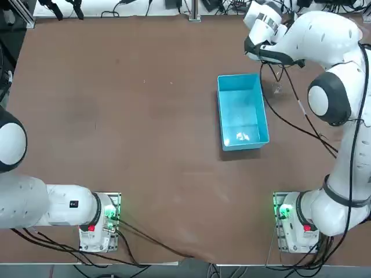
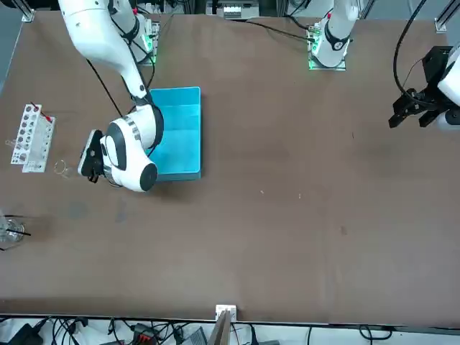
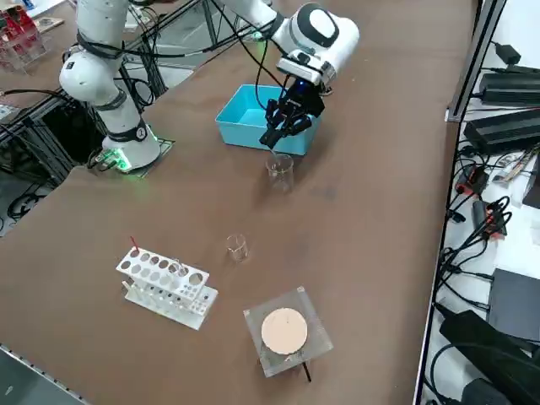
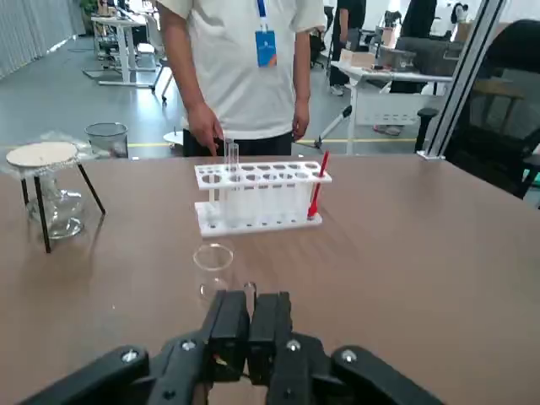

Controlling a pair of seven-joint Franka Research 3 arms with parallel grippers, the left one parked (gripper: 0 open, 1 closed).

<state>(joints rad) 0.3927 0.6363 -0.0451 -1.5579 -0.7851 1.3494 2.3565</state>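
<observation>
1. The glass beaker [image 3: 280, 171] stands upright on the table [image 3: 371, 194], just beside the blue bin [image 3: 253, 135].
2. The right gripper [image 3: 271, 143] hangs just above the beaker, apart from it as far as I can tell. Its fingers are pinched together, with a thin glass rod between them.
3. Reads like lowering the rod into the beaker to me. Grabbing that glass would call for spreading the fingers first, then dropping straight down around its wall.
4. Further out: a smaller beaker [image 3: 236, 246], a test tube rack [image 3: 166, 285] and a tripod stand [image 3: 284, 331]. A person [image 4: 236, 59] stands past the table edge.
</observation>
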